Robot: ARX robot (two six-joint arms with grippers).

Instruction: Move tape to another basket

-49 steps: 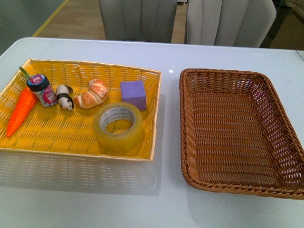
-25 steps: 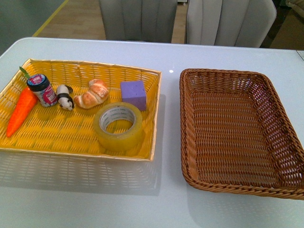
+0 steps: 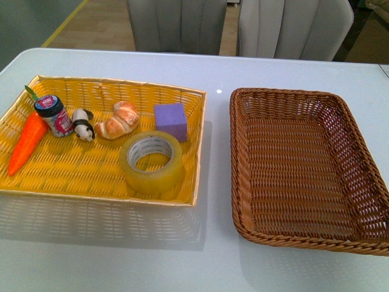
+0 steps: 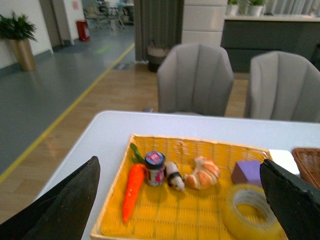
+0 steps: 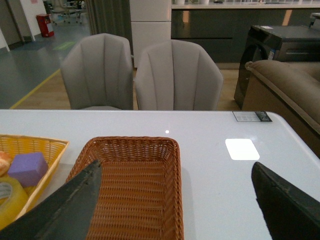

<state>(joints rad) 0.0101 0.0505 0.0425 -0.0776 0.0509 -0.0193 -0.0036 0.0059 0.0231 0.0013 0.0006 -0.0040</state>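
Spread wide, the left hand shows its two dark fingers far apart at the edges of its wrist view, closed on nothing. The right hand is just as wide, one finger on each side of its own view. Neither arm appears in the front view.

The tape lies flat, core opening upward, in the yellow woven tray on the left of the white counter. It sits in the tray's near right part, close to the right rim. Just behind it is a purple block; from here I cannot tell whether the two touch. Further left along the tray lie a croissant, a small panda figure and an upright jar with a dark lid. An orange carrot lies by the left rim with its green top pointing away.

The dark brown wicker basket stands to the right of the tray, apart from it with a strip of counter between. Its woven floor is bare. The right wrist view looks down into this basket, with a corner of the tray, the block and an edge of the tape showing beside it. Two grey chairs stand behind the counter.
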